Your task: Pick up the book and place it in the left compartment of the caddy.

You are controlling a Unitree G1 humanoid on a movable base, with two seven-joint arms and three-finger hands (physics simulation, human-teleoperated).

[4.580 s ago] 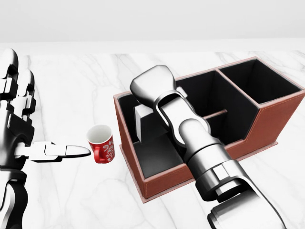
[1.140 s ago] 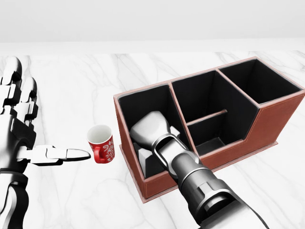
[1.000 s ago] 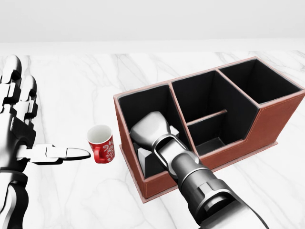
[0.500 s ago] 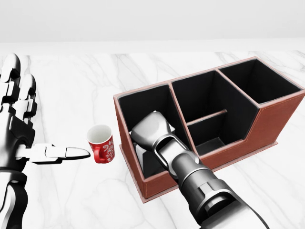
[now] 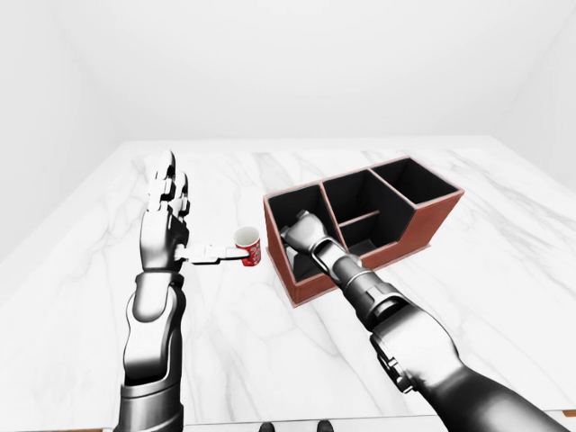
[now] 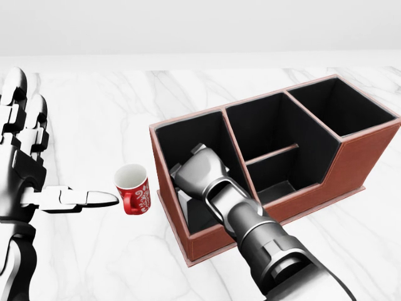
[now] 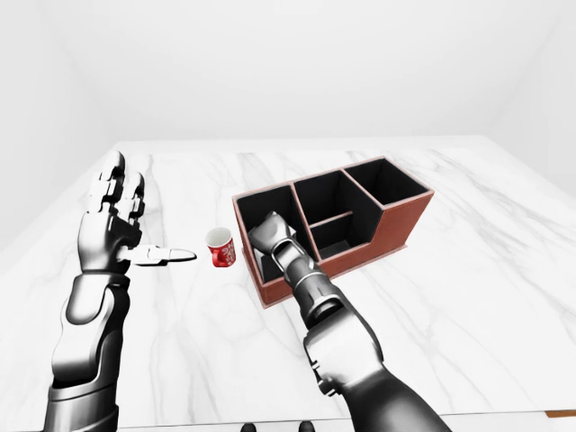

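Observation:
The brown caddy (image 6: 369, 157) has black compartments and stands on the white marble table. My right hand (image 6: 195, 169) reaches down into the caddy's left compartment. A pale corner of the book (image 6: 187, 204) shows under the hand, low in that compartment; the rest of the book is hidden by the hand. The fingertips stick out past the back of the hand, spread apart. My left hand (image 6: 28, 169) is held up at the left of the head view, open and empty, thumb pointing right.
A red mug (image 6: 133, 188) with a white pattern stands on the table just left of the caddy, close to my left thumb tip. The caddy's middle and right compartments hold nothing that shows. The table (image 5: 504, 270) reaches wide on all sides.
My right hand went down into the left compartment with the book. In the last half second it has lifted slightly and its fingers have spread. The left hand has barely moved.

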